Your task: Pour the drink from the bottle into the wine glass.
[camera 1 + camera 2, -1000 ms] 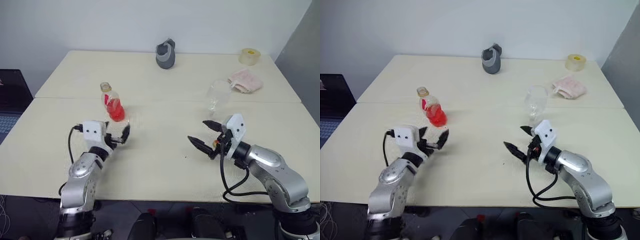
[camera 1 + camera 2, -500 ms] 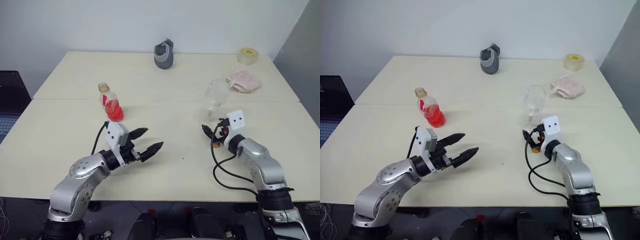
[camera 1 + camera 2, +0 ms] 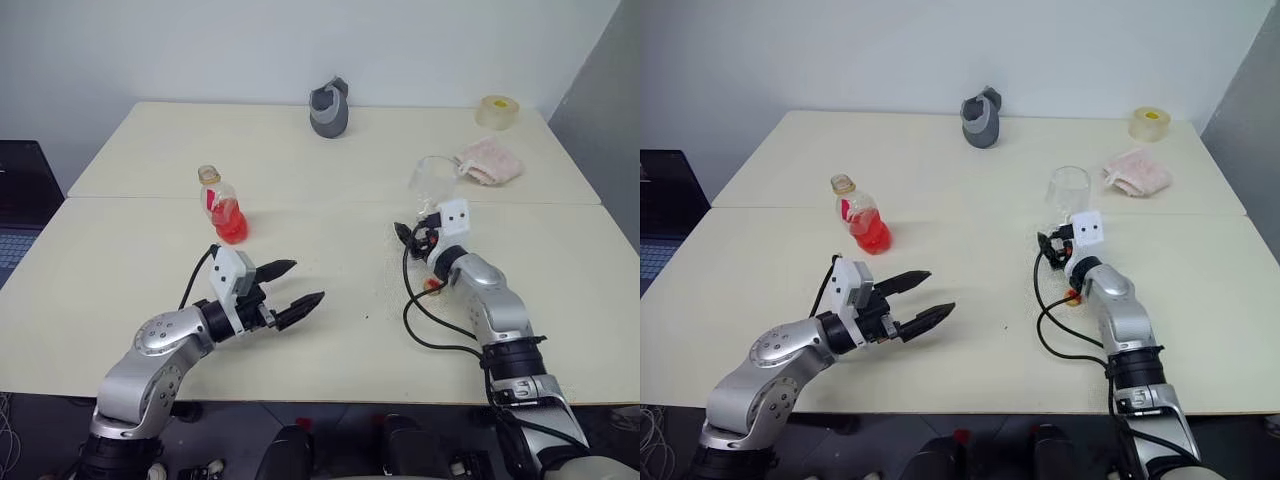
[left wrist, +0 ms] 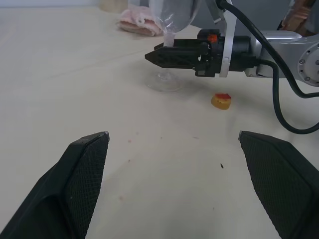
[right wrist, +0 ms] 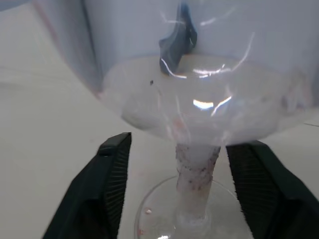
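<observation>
The bottle (image 3: 222,205) stands uncapped on the left half of the table, the red drink (image 3: 231,226) filling its lower part. My left gripper (image 3: 308,281) hovers open and empty in front of it and to its right, pointing right and apart from it. The wine glass (image 3: 1068,190) stands empty on the right half. My right gripper (image 5: 179,142) is level at the stem (image 5: 195,169), a finger on each side. A gap shows on one side and the other finger is almost touching. The left wrist view shows the glass foot (image 4: 163,82) and right gripper (image 4: 155,56) side-on.
A small yellow cap (image 3: 432,286) lies on the table beside my right forearm. At the back are a grey object (image 3: 330,108), a tape roll (image 3: 498,112) and a pink cloth (image 3: 490,160). A seam (image 3: 320,201) crosses the table behind the bottle.
My right gripper has reached forward until its fingers straddle the glass stem. My left gripper swung right, away from the bottle, then held still.
</observation>
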`<act>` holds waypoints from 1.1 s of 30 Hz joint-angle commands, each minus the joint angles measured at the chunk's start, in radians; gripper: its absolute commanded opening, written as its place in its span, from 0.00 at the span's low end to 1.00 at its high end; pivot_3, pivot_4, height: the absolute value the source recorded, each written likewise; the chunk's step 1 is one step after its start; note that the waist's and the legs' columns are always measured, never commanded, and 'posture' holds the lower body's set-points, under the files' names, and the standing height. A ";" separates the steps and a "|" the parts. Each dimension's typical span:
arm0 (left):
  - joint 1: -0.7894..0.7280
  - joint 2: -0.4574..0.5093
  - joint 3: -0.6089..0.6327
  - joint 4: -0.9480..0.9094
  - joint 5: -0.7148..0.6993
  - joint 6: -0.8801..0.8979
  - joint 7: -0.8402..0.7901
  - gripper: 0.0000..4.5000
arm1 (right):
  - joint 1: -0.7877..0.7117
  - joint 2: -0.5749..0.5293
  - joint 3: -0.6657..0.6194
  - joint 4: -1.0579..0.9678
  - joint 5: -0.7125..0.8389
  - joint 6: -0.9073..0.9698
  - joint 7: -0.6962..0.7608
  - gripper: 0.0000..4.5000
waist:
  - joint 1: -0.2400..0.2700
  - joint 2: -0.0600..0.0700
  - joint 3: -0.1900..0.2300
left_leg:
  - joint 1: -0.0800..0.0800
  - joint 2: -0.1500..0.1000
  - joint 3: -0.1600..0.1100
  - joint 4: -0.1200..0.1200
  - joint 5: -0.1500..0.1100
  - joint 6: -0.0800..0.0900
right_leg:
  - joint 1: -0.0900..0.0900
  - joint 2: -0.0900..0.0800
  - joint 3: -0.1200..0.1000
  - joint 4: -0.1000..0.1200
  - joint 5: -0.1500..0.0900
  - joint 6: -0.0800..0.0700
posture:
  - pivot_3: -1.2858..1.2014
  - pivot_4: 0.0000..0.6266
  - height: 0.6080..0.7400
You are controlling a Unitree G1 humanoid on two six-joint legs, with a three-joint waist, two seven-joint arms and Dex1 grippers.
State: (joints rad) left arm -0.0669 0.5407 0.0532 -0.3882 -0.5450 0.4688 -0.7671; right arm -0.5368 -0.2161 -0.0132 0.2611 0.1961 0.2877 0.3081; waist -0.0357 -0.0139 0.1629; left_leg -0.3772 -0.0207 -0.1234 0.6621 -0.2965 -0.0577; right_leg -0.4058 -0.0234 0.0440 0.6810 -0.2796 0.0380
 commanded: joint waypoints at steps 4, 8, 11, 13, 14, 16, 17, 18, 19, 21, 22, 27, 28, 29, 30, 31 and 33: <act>0.003 -0.004 0.014 -0.011 0.008 -0.025 0.010 1.00 | -0.027 0.001 -0.004 -0.011 -0.014 -0.041 0.028 0.15 | 0.000 0.000 0.000 | 0.000 0.000 0.000 0.000 0.000 0.000 | 0.000 0.000 0.000 0.000 0.000 0.000 | 0.52 0.24 1.00; 0.032 -0.011 0.023 -0.035 0.006 -0.019 0.039 1.00 | -0.071 0.022 0.027 -0.033 -0.024 -0.040 0.044 0.04 | -0.003 0.001 0.001 | 0.000 0.000 0.000 0.000 0.000 0.000 | 0.000 0.000 0.000 0.000 0.000 0.000 | 0.52 0.24 1.00; 0.096 -0.027 0.055 -0.086 -0.014 0.008 0.094 1.00 | -0.123 0.049 0.076 -0.045 -0.033 -0.045 0.079 0.04 | -0.017 0.002 0.001 | 0.000 0.001 0.000 -0.001 0.000 0.000 | -0.001 0.000 0.001 0.001 0.000 0.000 | 0.52 0.24 1.00; 0.160 -0.042 0.088 -0.128 -0.016 0.017 0.147 1.00 | -0.163 0.081 0.113 -0.042 -0.037 -0.046 0.105 0.04 | -0.024 0.002 0.001 | 0.000 0.003 -0.001 -0.001 0.000 0.000 | -0.001 0.001 0.001 0.001 0.000 0.000 | 0.52 0.24 1.00; 0.193 -0.048 0.104 -0.145 -0.009 0.017 0.172 1.00 | -0.179 0.099 0.130 -0.037 -0.041 -0.048 0.116 0.04 | -0.025 0.002 0.001 | 0.000 0.004 -0.002 -0.001 0.000 0.000 | -0.001 0.001 0.001 0.001 0.000 0.000 | 0.52 0.24 1.00; 0.254 -0.067 0.144 -0.173 0.005 0.004 0.219 1.00 | -0.208 0.130 0.163 -0.008 -0.052 -0.062 0.142 0.04 | -0.025 0.002 0.001 | 0.000 0.011 -0.002 -0.001 0.000 0.000 | -0.002 0.001 0.001 0.000 0.000 -0.001 | 0.52 0.24 1.00; 0.277 -0.074 0.158 -0.184 0.011 -0.001 0.238 1.00 | -0.217 0.142 0.170 0.011 -0.057 -0.070 0.150 0.04 | -0.023 0.002 0.001 | 0.000 0.011 -0.002 -0.001 0.000 0.000 | -0.002 0.001 0.001 0.000 0.001 -0.001 | 0.52 0.24 1.00; 0.299 -0.082 0.173 -0.197 0.017 -0.012 0.256 1.00 | -0.228 0.154 0.178 0.038 -0.063 -0.081 0.158 0.04 | -0.022 0.002 0.001 | 0.000 0.011 -0.001 -0.001 0.000 0.000 | -0.002 0.001 0.000 0.000 0.001 -0.001 | 0.52 0.24 1.00; 0.323 -0.097 0.189 -0.212 0.018 -0.017 0.279 1.00 | -0.239 0.165 0.186 0.076 -0.071 -0.098 0.168 0.04 | -0.019 0.002 0.001 | 0.000 0.011 -0.001 -0.001 0.000 0.000 | -0.001 0.002 0.000 0.000 0.001 -0.001 | 0.52 0.24 1.00; 0.366 -0.115 0.208 -0.236 0.045 -0.044 0.310 1.00 | -0.255 0.181 0.197 0.148 -0.082 -0.130 0.183 0.04 | -0.012 0.002 0.001 | 0.000 0.010 0.000 -0.001 0.000 0.000 | -0.001 0.003 -0.001 0.000 0.001 -0.002 | 0.52 0.24 1.00; 0.387 -0.122 0.214 -0.247 0.054 -0.058 0.316 1.00 | -0.258 0.185 0.201 0.184 -0.089 -0.151 0.192 0.04 | -0.008 0.002 0.001 | 0.000 0.010 0.000 -0.001 0.000 0.000 | 0.000 0.002 -0.001 0.000 0.001 -0.002 | 0.52 0.24 1.00; 0.472 -0.155 0.227 -0.302 0.085 -0.106 0.351 1.00 | -0.267 0.200 0.201 0.343 -0.113 -0.245 0.222 0.04 | -0.001 0.002 0.001 | 0.000 0.010 0.001 -0.001 0.000 0.000 | -0.001 0.002 0.000 -0.001 0.001 -0.002 | 0.52 0.24 1.00; 0.483 -0.162 0.224 -0.311 0.088 -0.109 0.358 1.00 | -0.270 0.201 0.203 0.371 -0.121 -0.265 0.224 0.04 | -0.001 0.002 0.001 | 0.000 0.010 0.002 -0.001 0.000 0.000 | -0.001 0.002 0.000 -0.001 0.001 -0.002 | 0.52 0.24 1.00; 0.491 -0.166 0.221 -0.317 0.091 -0.112 0.363 1.00 | -0.273 0.203 0.202 0.394 -0.126 -0.280 0.223 0.04 | -0.002 0.002 0.001 | 0.000 0.010 0.002 -0.001 0.000 0.000 | -0.001 0.002 0.000 -0.001 0.001 -0.002 | 0.52 0.24 1.00; 0.497 -0.170 0.215 -0.323 0.094 -0.116 0.366 1.00 | -0.274 0.205 0.201 0.411 -0.129 -0.295 0.222 0.12 | -0.003 0.002 0.001 | 0.001 0.010 0.002 -0.001 0.000 0.000 | -0.001 0.003 0.000 -0.001 0.001 -0.002 | 0.52 0.24 1.00; 0.500 -0.173 0.210 -0.327 0.097 -0.118 0.367 1.00 | -0.274 0.206 0.201 0.422 -0.127 -0.302 0.234 0.21 | -0.004 0.002 0.001 | 0.001 0.010 0.002 -0.001 0.000 0.000 | 0.000 0.003 0.001 -0.001 0.001 -0.002 | 0.52 0.24 1.00; 0.500 -0.175 0.204 -0.329 0.099 -0.121 0.368 1.00 | -0.269 0.211 0.196 0.422 -0.121 -0.305 0.246 0.34 | -0.005 0.002 0.001 | 0.001 0.011 0.002 -0.001 -0.001 0.000 | 0.000 0.003 0.000 0.000 0.001 -0.002 | 0.52 0.24 1.00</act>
State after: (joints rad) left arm 0.4296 0.3672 0.2595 -0.6753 -0.4519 0.3692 -0.4034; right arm -0.7859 -0.0161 0.1960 0.6951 0.0695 0.0096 0.5376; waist -0.0405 -0.0115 0.1643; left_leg -0.3758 -0.0099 -0.1209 0.6609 -0.2970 -0.0573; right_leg -0.4061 -0.0199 0.0445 0.6806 -0.2787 0.0362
